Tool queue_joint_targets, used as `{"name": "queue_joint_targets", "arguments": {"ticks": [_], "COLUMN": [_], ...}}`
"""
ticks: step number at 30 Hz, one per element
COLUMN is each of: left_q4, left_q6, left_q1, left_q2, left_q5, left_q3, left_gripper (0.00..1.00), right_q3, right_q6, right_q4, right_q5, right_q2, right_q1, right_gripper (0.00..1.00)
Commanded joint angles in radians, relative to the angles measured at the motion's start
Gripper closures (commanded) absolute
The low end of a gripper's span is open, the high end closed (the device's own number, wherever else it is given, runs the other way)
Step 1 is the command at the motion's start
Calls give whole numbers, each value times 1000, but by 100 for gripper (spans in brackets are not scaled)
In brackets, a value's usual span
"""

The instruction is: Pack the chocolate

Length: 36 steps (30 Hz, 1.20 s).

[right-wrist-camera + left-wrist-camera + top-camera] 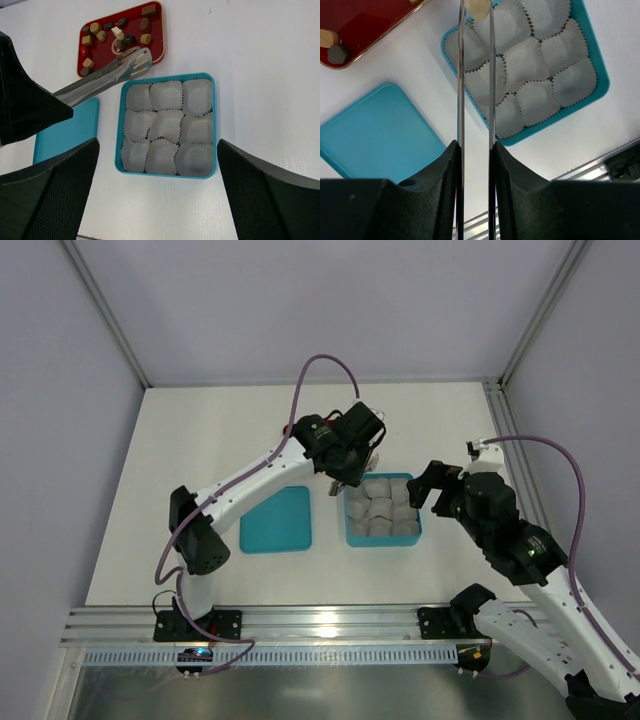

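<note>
While the left gripper (475,145) clamps the tongs (491,75), a cream chocolate (479,7) sits pinched between their tips, beyond its jaws; right gripper (157,144) hangs wide open, well apart.

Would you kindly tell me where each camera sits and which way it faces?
Top: above and behind the bases, looking down on the table; left arm and right arm show.
Left wrist: on the left gripper, looking along its tongs over the box; its fingers show.
Right wrist: above the box, facing down; right gripper open at the bottom corners.
Shared: both wrist views see the box and red tray.
</note>
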Motion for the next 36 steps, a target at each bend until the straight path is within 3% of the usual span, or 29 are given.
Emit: {"name": "queue_joint_targets", "arguments": {"ticks": [1, 11, 36], "left_q4": [4, 29, 60], "left_q6": [-16, -31, -19], "left_q1": [-60, -136, -137], "left_q2": [0, 112, 238], "left_q5": [-5, 24, 49], "left_q3": [72, 147, 213], "left_gripper": [74, 74, 63], "right_q3": [72, 69, 34], "right_q6": [-8, 12, 15], "right_q4": [-44, -67, -42], "right_q5": [60, 72, 28], "right_q2": [-14, -52, -45], "right_q1": [5, 4, 5], "right_gripper": [0, 0, 0]}}
